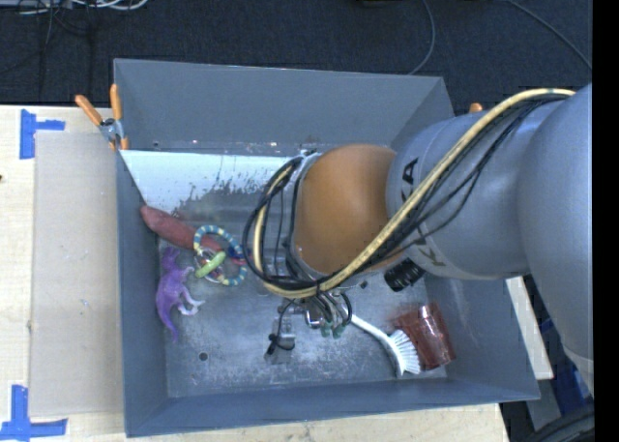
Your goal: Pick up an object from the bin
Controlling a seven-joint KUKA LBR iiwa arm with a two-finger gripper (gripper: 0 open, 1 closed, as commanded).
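Black letters stand on the grey arm housing (484, 213) right of centre, partly covered by the cable bundle (427, 189); one looks like "A", and no whole word reads.

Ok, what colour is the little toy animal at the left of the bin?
The toy animal is purple, clearest in the camera view.

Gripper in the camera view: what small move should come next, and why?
Probably a short shift toward the view's right: the gripper hangs over a bare part of the bin floor. The white-bristled brush lies nearest, and the purple toy figure is farther off.
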